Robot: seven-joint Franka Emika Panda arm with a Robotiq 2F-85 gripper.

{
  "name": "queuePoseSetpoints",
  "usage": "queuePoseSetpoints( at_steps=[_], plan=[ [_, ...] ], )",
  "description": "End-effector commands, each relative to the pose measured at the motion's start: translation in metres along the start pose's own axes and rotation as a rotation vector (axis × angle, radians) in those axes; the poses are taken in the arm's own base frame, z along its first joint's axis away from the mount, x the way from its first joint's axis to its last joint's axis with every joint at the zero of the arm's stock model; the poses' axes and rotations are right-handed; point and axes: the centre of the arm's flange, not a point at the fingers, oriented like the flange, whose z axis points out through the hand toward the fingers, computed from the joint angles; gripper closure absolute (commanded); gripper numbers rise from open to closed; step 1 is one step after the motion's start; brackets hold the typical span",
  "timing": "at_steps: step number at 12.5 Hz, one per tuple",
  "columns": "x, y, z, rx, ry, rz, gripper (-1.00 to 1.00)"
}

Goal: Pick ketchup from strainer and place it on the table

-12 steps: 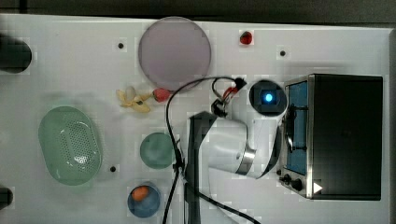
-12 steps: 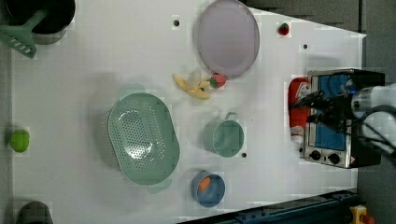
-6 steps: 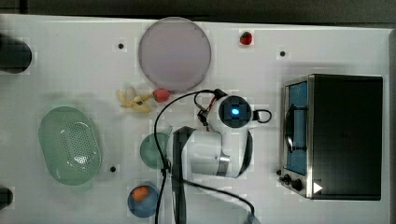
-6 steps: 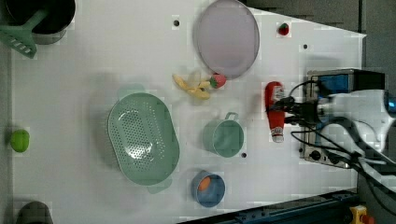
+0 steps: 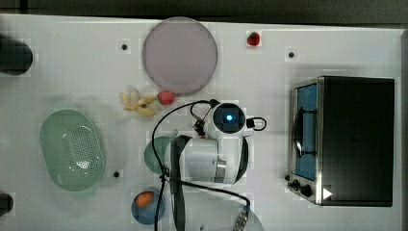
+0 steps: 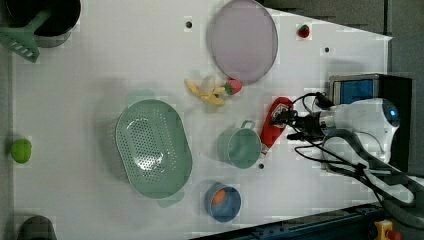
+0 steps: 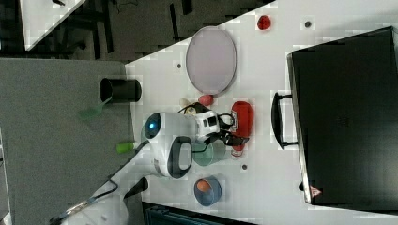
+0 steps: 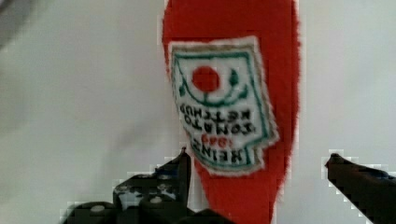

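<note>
Since the earlier frame, the ketchup has been carried toward the green cup and laid on the table; with the gripper spread wide around it, released, a straight lift is advised, so that no finger is dragged across the bottle

A grey floor is seen beside the white work surface in the right view, and a second white tabletop is set at the far corner, with dark furniture legs beneath
</note>
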Motion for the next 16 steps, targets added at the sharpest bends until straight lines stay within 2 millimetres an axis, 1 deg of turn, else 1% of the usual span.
queuePoseSetpoints(
  at_steps=[1,2,4,6,8,10,11,12,14,16],
  plan=[
    [0.023,-0.018,-0.149,0.086,0.198,-0.036,-1.0],
    [0.022,-0.018,-0.182,0.089,0.203,-0.016,-1.0],
    [0.019,-0.017,-0.247,0.103,0.21,0.096,-1.0],
    [0.01,-0.017,-0.308,0.106,0.194,0.216,-1.0],
    [-0.006,-0.012,-0.35,0.059,0.117,0.281,-1.0],
    [-0.014,-0.012,-0.392,0.054,0.115,0.278,-1.0],
    [-0.017,-0.01,-0.409,0.051,0.119,0.279,-1.0],
    [-0.021,-0.007,-0.418,0.042,0.108,0.28,-1.0],
    [-0.022,-0.006,-0.422,0.039,0.104,0.281,-1.0],
    [-0.02,-0.008,-0.418,0.036,0.099,0.281,-1.0]
  ],
)
